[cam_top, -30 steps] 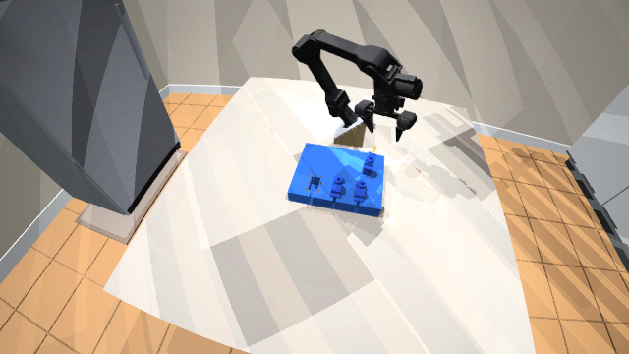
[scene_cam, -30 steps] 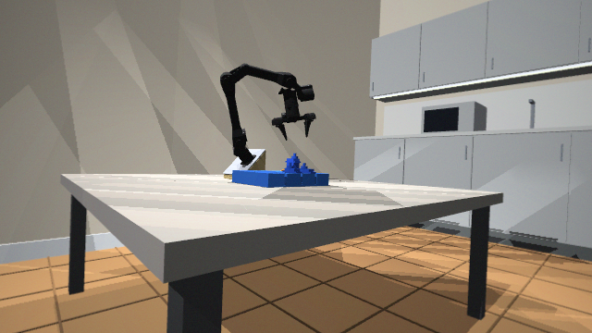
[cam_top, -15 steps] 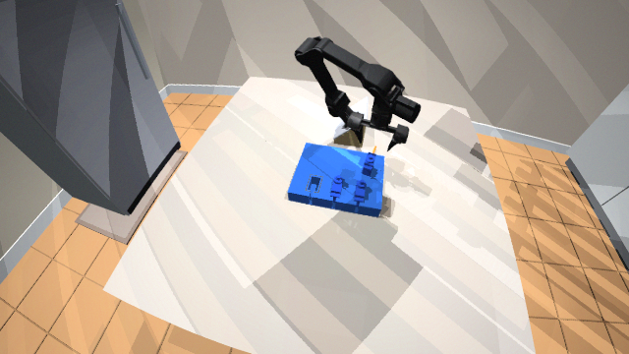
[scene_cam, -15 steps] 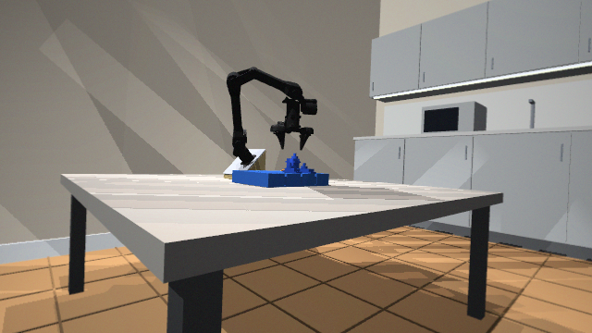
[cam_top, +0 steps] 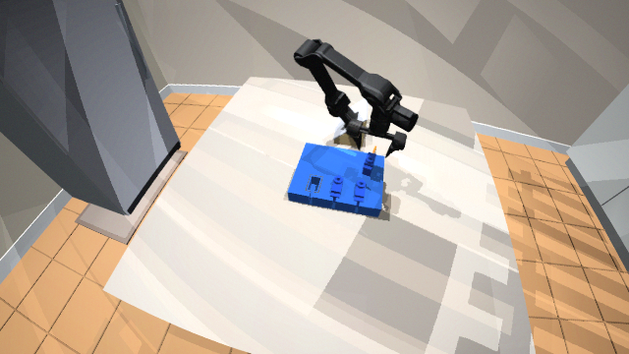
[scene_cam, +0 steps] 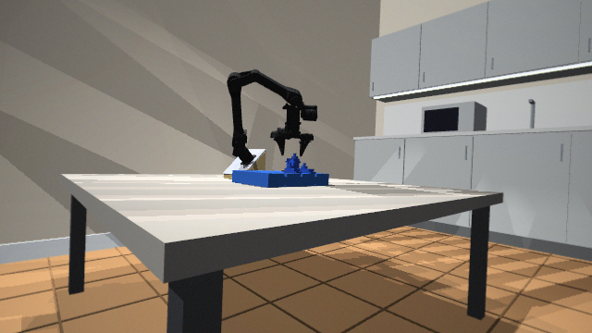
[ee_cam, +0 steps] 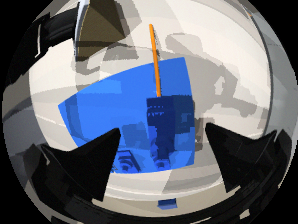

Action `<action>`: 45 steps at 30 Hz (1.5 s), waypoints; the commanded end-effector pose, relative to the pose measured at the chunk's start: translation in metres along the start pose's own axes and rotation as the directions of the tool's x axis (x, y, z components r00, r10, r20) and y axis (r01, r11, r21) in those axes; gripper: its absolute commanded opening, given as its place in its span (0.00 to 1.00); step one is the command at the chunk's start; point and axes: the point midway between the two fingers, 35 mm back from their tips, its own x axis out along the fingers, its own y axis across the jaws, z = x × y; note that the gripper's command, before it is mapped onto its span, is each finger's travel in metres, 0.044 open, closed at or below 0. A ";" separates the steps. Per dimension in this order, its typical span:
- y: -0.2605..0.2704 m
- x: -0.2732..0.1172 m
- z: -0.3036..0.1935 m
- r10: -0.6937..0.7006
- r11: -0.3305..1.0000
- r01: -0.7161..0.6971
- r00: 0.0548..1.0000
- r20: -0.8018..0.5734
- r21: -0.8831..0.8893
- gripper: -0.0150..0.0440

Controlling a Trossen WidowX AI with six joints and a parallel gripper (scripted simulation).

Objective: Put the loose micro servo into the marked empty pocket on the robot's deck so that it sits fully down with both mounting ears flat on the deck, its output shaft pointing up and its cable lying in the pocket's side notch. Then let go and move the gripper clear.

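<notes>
The loose blue micro servo (cam_top: 369, 163) (scene_cam: 293, 162) (ee_cam: 161, 120) stands on top of the blue deck (cam_top: 319, 156) (scene_cam: 250, 178) (ee_cam: 100, 102), near its far right corner in the top view. Its orange cable (cam_top: 375, 148) (ee_cam: 155, 60) extends past the deck's far edge. Its shaft direction is unclear. The marked empty pocket (cam_top: 314, 184) is at the deck's near left; the left finger seems to hide it in the wrist view. My gripper (cam_top: 373, 151) (scene_cam: 292, 154) (ee_cam: 164, 129) is open and empty, pointing down, its fingertips above and either side of the loose servo.
Two seated blue servos (cam_top: 337, 187) (cam_top: 360, 191) stand along the deck's near edge, between the pocket and the near right corner. A tilted white panel with a tan side (scene_cam: 259, 159) (ee_cam: 100, 30) stands behind the deck, beside the arm's base.
</notes>
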 end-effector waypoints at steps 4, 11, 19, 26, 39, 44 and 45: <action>0.001 0.011 0.001 0.007 1.000 -0.007 1.000 0.000 -0.006 1.00; 0.002 0.021 0.001 0.008 1.000 -0.008 1.000 0.000 -0.006 1.00; 0.002 0.021 0.001 0.008 1.000 -0.008 1.000 0.000 -0.006 0.69; 0.002 0.021 0.001 0.008 1.000 -0.008 1.000 0.000 -0.006 0.44; 0.007 -0.008 0.005 0.007 1.000 -0.007 1.000 0.001 -0.007 0.25; 0.009 -0.009 0.005 0.007 1.000 -0.007 1.000 0.001 -0.007 0.25; 0.010 -0.009 0.005 0.008 1.000 -0.007 1.000 0.001 -0.007 0.25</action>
